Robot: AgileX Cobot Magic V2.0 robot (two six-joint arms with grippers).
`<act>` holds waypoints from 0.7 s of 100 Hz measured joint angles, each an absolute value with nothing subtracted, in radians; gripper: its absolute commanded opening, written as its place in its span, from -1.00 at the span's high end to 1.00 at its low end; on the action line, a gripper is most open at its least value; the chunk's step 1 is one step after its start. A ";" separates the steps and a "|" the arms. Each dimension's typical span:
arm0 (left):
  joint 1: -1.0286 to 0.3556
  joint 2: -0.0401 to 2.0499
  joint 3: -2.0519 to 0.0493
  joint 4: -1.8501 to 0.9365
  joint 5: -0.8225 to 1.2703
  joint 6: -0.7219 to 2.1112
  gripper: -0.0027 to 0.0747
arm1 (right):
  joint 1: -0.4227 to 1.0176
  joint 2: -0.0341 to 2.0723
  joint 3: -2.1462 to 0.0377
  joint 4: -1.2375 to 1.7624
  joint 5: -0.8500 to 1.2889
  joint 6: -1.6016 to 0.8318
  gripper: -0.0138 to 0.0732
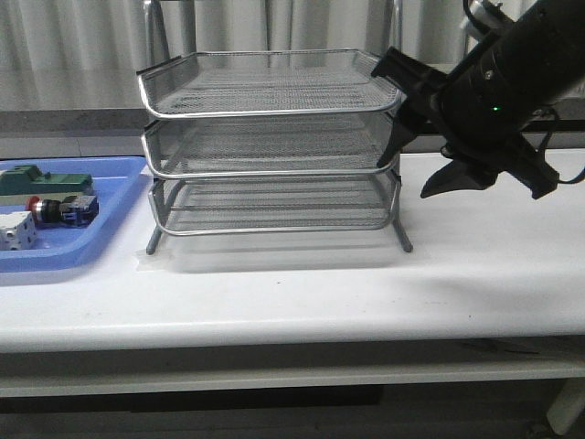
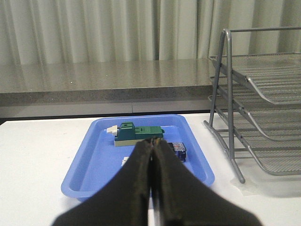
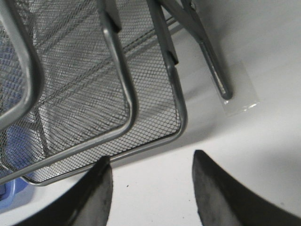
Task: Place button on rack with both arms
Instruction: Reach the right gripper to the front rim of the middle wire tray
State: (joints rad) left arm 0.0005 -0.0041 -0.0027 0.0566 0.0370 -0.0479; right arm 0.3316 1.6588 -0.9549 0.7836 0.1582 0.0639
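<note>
White tabletop (image 1: 302,293) ran across the front view, with a grey ledge and pale curtains behind it. Near the left edge sat a flat blue tray (image 1: 110,229) holding three parts. Nearest in it was a white block (image 1: 16,230). Just behind lay the button (image 1: 62,209), on its side, long axis running left-right across the tray, red cap toward the left edge and blue rear block toward the rack. Behind that lay a green-and-grey block (image 1: 41,181), also lengthwise across the tray. In the left wrist view the button (image 2: 179,150) was mostly hidden behind the jaws, only its blue end showing.

Left gripper (image 2: 153,155) was held level, short of the blue tray's near edge, jaws pressed together with nothing between them, tips in line with the green-and-grey block (image 2: 136,134).

Rack (image 1: 274,146) stood mid-table, just beside the tray, three mesh tiers in a metal frame, trays bare. The rack (image 2: 254,108) showed its frame and tier edges in the left wrist view.

Right gripper (image 1: 413,169) hung at the rack's right side, jaws spread wide and holding nothing, one finger close to the middle tier's corner; contact unclear. In the right wrist view the right gripper (image 3: 151,165) sat above bare tabletop by the rack's (image 3: 94,94) lower corner, a taped foot beyond.
</note>
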 measured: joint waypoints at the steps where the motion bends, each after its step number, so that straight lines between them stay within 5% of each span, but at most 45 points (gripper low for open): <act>1: 0.000 -0.004 -0.003 0.057 0.037 -0.048 0.99 | 0.332 1.663 -0.958 0.784 0.158 0.064 -0.24; 70: 0.000 -0.004 -0.003 0.057 0.037 -0.048 0.99 | 0.332 1.691 -0.992 0.787 0.180 0.064 -0.24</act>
State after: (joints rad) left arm 0.0005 -0.0041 -0.0027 0.0566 0.0370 -0.0479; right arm 0.3316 1.6912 -0.9919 0.7870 0.1801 0.0639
